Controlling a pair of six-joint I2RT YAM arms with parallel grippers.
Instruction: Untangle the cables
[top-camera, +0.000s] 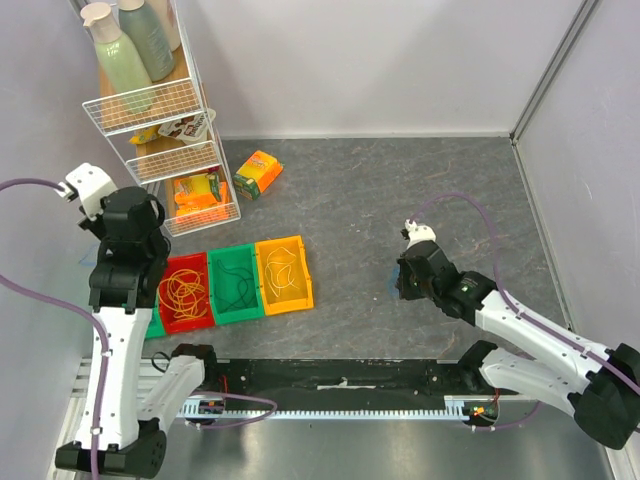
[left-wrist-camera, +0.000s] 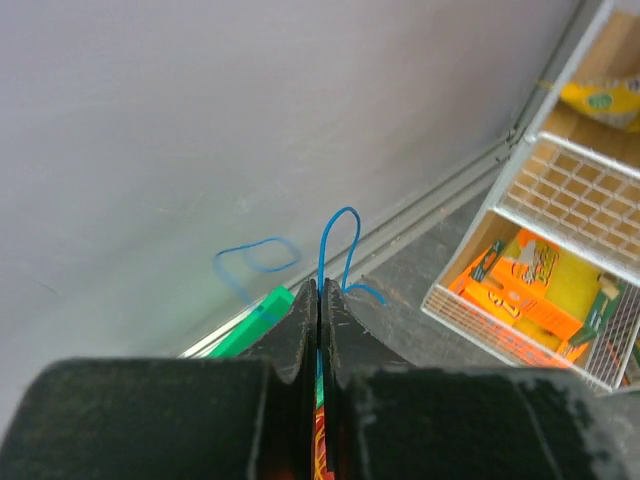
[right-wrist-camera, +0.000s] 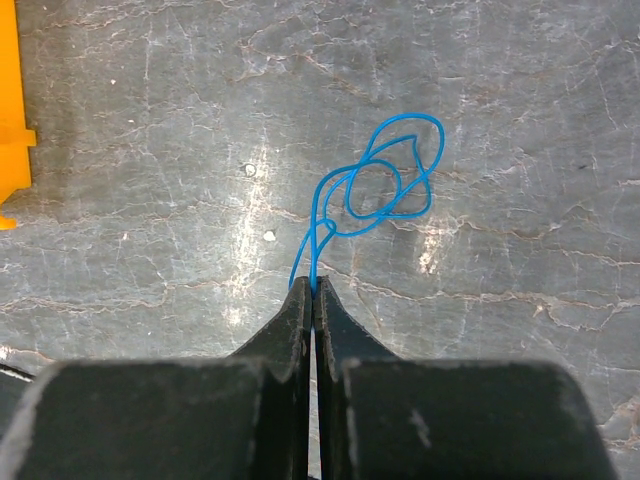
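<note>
My left gripper (left-wrist-camera: 318, 285) is shut on a thin blue cable (left-wrist-camera: 338, 235) whose loop sticks up past the fingertips. It hangs by the left wall, up and to the left of the red bin (top-camera: 187, 291) of orange cables (left-wrist-camera: 322, 445). My right gripper (right-wrist-camera: 314, 285) is shut on another blue cable (right-wrist-camera: 385, 185), a knotted bunch of loops lying on the grey table ahead of the jaws. In the top view the right gripper (top-camera: 400, 283) is low over the table, right of the bins. The green bin (top-camera: 234, 283) holds dark green cables and the yellow bin (top-camera: 283, 274) holds yellow cables.
A white wire rack (top-camera: 160, 110) with bottles and snack packets stands at the back left, close to my left arm. Its lower basket (left-wrist-camera: 530, 290) shows in the left wrist view. An orange packet (top-camera: 258, 173) lies beside it. Another green bin (left-wrist-camera: 250, 325) lies by the wall under my left arm.
</note>
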